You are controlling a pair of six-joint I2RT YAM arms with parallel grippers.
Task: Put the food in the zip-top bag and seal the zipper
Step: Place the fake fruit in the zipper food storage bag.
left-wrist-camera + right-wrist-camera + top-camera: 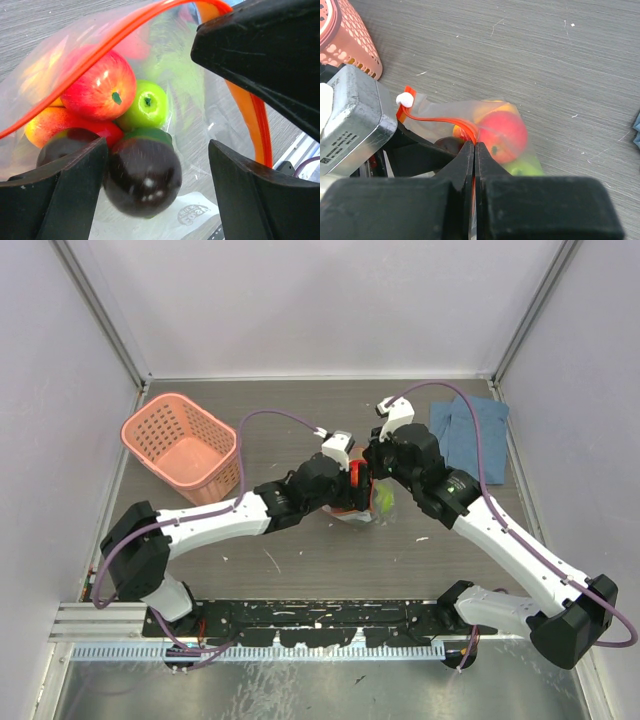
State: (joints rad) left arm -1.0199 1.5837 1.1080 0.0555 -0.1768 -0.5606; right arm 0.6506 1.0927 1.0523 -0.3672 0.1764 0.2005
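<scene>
Overhead view: a clear crinkly plastic zip-top bag (378, 505) lies near the middle of the grey wood-grain tabletop (300, 560), and both arms meet over it. A pink lattice plastic basket (182, 445) stands at the bag's 10 o'clock, well apart. A folded blue cloth (470, 435) lies at its 2 o'clock, also apart.

Right gripper (474, 146): clenched. Its two black fingers are pressed flat together, pinching the bag's mouth edge on the thin orange-red zipper (435, 120). From the pinch the strip runs toward 10 o'clock in the right wrist view and ends at a small white slider (405, 100).

Left gripper (155, 150): released, grasping nothing. Its black fingers (55, 200) stand wide apart at the bag's mouth.
- A dark glossy round fruit with a green cap (142, 175) sits between them, blurred.
- The fruit overlaps the finger at 8 o'clock of the view; I cannot tell whether they touch.
- There is a clear gap to the finger at 4 o'clock.

Food, seen through the mouth from the left wrist:
- A red apple (97, 85) sits in the bag.
- A green apple (147, 106) touches it at its 4 o'clock.
- A yellow-red fruit (47, 125) lies at its 8 o'clock.
- A second dark fruit (67, 145) lies below that one, partly hidden by a finger.
- A white printed label (192, 215) shows at 6 o'clock.

The zipper arcs over the fruit from 8 o'clock to 1 o'clock. The mouth gapes open and is not sealed.
</scene>
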